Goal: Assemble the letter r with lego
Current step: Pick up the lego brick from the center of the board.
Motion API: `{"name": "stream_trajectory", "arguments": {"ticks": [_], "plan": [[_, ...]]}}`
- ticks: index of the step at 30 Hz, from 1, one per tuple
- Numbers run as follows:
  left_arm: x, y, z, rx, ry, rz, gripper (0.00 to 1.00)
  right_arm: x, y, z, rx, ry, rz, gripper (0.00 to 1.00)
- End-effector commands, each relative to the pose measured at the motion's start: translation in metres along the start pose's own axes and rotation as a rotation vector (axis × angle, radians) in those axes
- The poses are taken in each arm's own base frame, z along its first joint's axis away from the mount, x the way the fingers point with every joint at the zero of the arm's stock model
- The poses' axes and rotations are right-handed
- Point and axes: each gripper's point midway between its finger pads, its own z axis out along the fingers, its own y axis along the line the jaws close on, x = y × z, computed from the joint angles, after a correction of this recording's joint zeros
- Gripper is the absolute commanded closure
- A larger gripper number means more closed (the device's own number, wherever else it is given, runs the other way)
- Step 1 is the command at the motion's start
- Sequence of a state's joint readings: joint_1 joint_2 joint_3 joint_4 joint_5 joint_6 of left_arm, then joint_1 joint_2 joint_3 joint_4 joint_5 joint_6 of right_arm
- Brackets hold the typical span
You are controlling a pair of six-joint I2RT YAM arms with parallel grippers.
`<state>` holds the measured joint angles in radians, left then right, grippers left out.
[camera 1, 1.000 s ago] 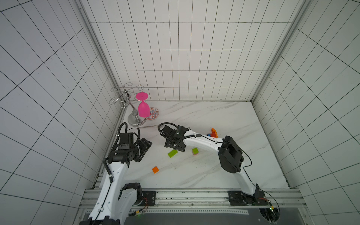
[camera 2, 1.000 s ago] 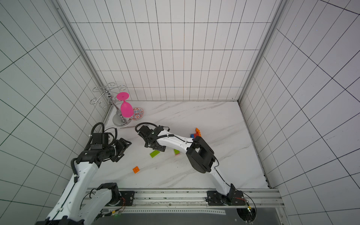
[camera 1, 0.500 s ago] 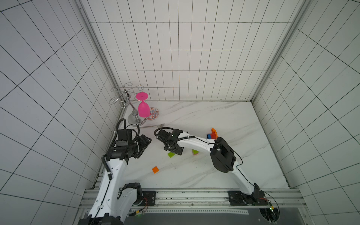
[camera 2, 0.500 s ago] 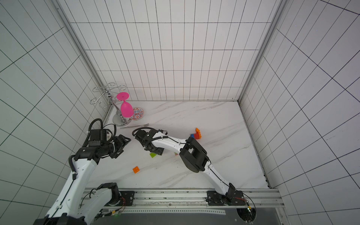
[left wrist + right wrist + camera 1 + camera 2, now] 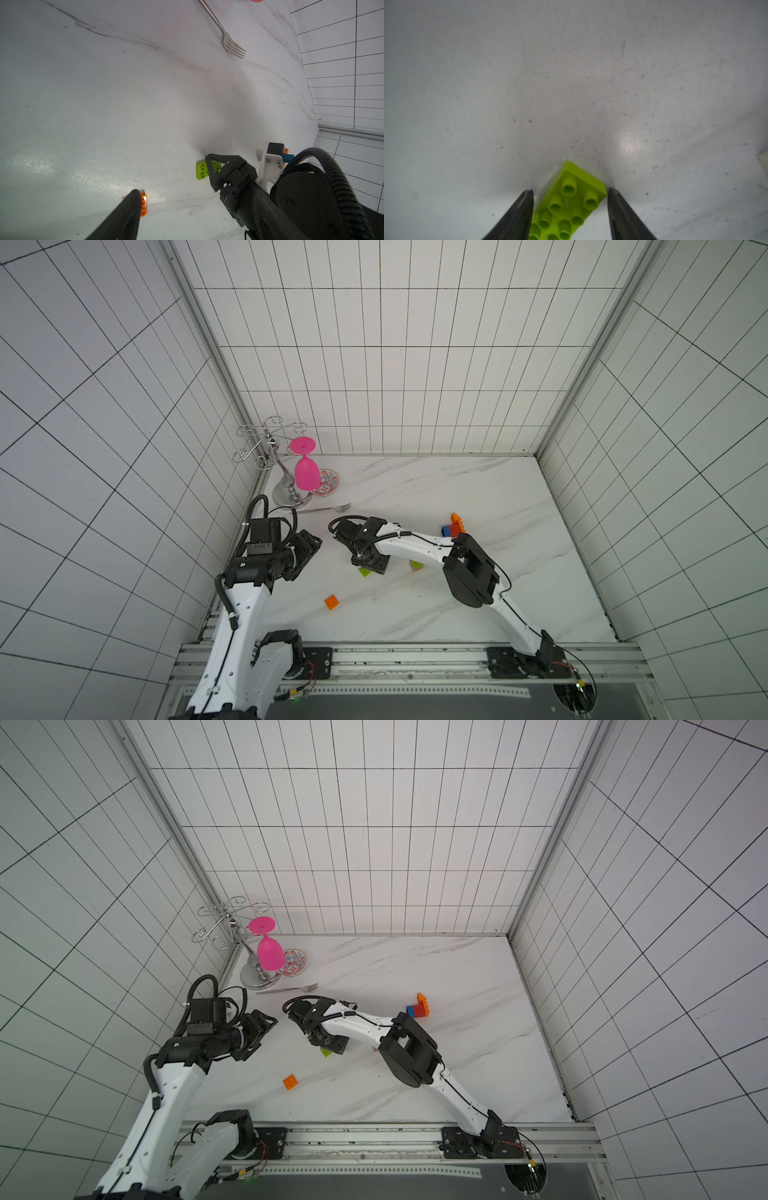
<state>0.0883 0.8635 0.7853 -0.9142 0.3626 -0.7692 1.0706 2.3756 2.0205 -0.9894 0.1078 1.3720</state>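
On the marble desk, the left gripper hangs empty, fingers spread; the right gripper has its parted fingers flanking a lime green lego brick lying studs-up mid-desk, an orange brick loose nearby.

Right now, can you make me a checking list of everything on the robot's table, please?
Surface: white marbled table, scuffed.
Job's things: lime brick inside the right gripper; orange brick loose; red-blue-orange stack joined; green-pink piece partly behind the arm.
Clutter: fork, pink goblet hanging on rack, patterned dish.
Grippers: right gripper open around it; left gripper open, empty.
Cables: black hoses loop at both wrists.
Surroundings: white tiled walls, metal rail in front.
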Motion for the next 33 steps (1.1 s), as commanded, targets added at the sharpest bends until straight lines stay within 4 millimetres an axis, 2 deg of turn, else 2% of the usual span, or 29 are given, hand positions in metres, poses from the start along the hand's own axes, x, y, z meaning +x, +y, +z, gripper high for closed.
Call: {"name": "stream_trajectory", "arguments": {"ticks": [1, 3, 5, 9, 10, 16, 23, 29, 32, 33], "plan": [[-0.005, -0.003, -0.005, 0.007, -0.03, 0.012, 0.23, 0.013, -0.003, 0.008, 0.034, 0.037, 0.009, 0.48], [-0.006, -0.003, -0.005, 0.007, -0.033, 0.008, 0.23, 0.015, -0.005, 0.008, 0.039, 0.049, 0.001, 0.54], [-0.006, -0.003, -0.005, 0.008, -0.035, 0.004, 0.23, 0.017, -0.008, 0.008, 0.044, 0.056, -0.007, 0.55], [-0.005, -0.002, -0.004, 0.011, -0.033, -0.002, 0.23, 0.019, -0.013, 0.006, 0.056, 0.067, -0.021, 0.39], [-0.005, -0.002, -0.004, 0.013, -0.034, 0.0, 0.23, 0.02, -0.015, 0.006, 0.057, 0.072, -0.023, 0.38], [-0.005, -0.002, -0.002, 0.018, -0.035, -0.006, 0.23, 0.027, -0.02, 0.004, 0.064, 0.088, -0.037, 0.43], [-0.005, -0.002, -0.001, 0.019, -0.032, -0.002, 0.23, 0.029, -0.017, 0.007, 0.062, 0.094, -0.047, 0.56], [-0.004, 0.001, -0.001, 0.011, -0.032, 0.0, 0.23, 0.028, -0.013, 0.005, 0.04, 0.102, -0.071, 0.72], [-0.001, -0.001, 0.0, 0.02, -0.015, 0.02, 0.23, 0.026, 0.001, -0.004, -0.058, 0.102, -0.132, 0.89], [0.002, -0.001, 0.0, 0.023, 0.001, 0.025, 0.23, 0.022, 0.007, -0.012, -0.1, 0.083, -0.166, 0.99]]}}
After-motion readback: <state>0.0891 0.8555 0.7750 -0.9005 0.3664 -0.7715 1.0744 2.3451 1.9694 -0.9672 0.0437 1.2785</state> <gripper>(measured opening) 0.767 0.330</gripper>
